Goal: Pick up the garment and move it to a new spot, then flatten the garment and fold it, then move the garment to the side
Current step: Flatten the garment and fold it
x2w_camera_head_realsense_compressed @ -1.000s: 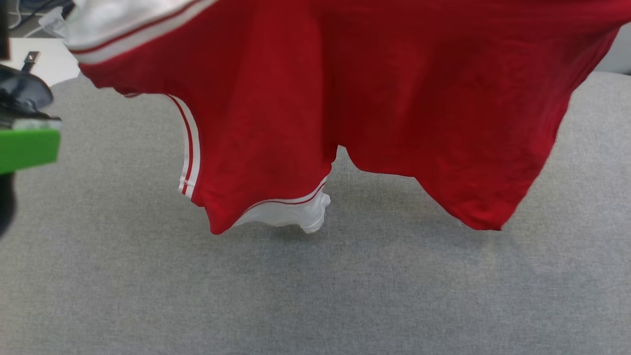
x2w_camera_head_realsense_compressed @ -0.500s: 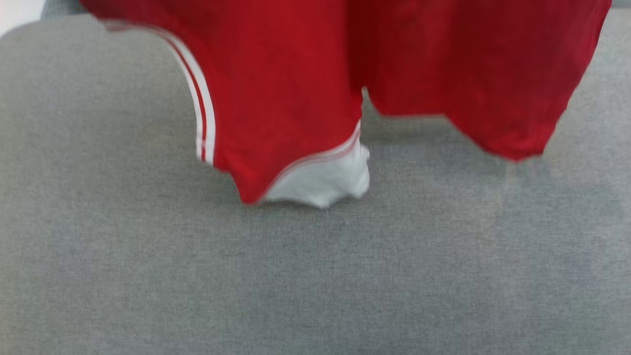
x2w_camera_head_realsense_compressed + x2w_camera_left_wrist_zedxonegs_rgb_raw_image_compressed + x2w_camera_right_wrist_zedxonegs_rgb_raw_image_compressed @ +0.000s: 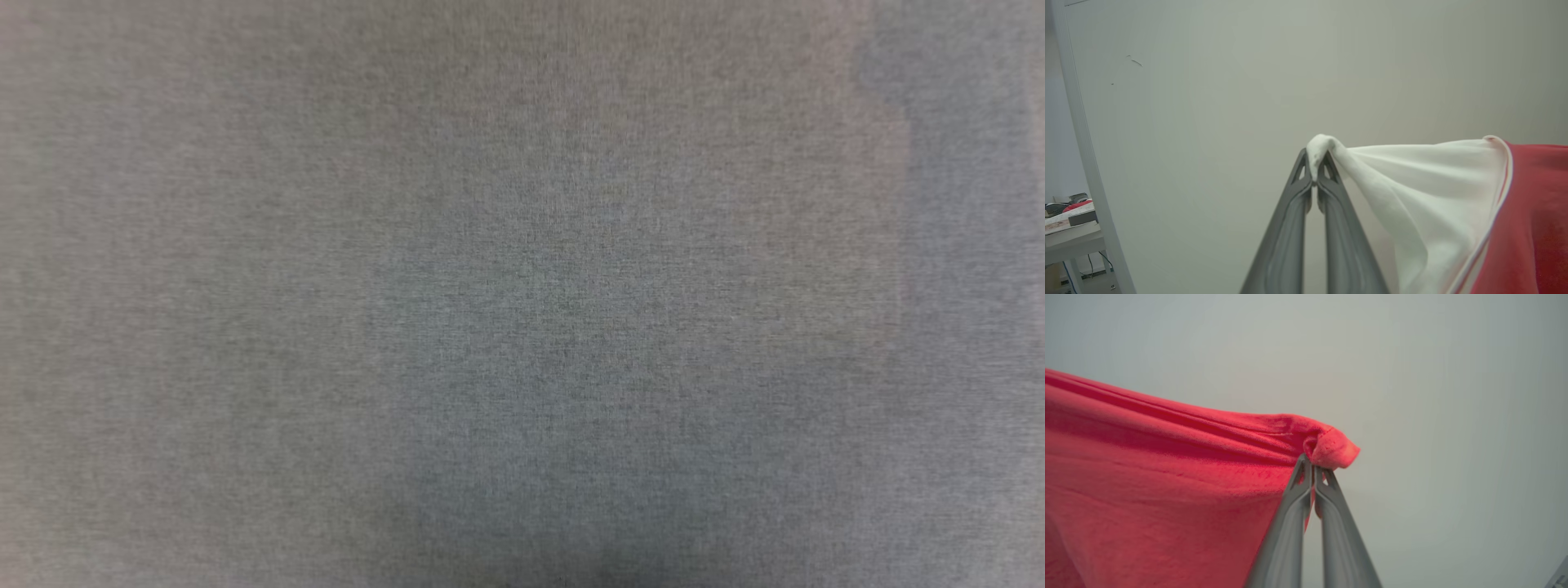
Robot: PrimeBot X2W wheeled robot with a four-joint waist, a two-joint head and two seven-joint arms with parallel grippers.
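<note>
garment (image 3: 1167, 477): up in the air, strung between both grips, well clear of the wall (image 3: 1208, 102) behind.
left gripper (image 3: 1315, 171): clamped tight on a pinch of white sleeve (image 3: 1412, 183), cloth bunched into a knob over the fingertips.
right gripper (image 3: 1313, 467): shut hard on the red hem corner (image 3: 1335, 451), a small fold poking past the tips.
left wrist view: sleeve fanning out rightward from the pinch, striped trim (image 3: 1504, 192) at its edge, then red body at the far right.
right wrist view: red cloth pulled into taut ridges running to the grip, the rest draping down and to the left.
surface (image 3: 522, 294): grey woven cloth across the head view, blurred, darker toward the middle and bottom.
desk (image 3: 1069, 241): cluttered, low at the far left of the left wrist view, beside a white post (image 3: 1081, 134).
</note>
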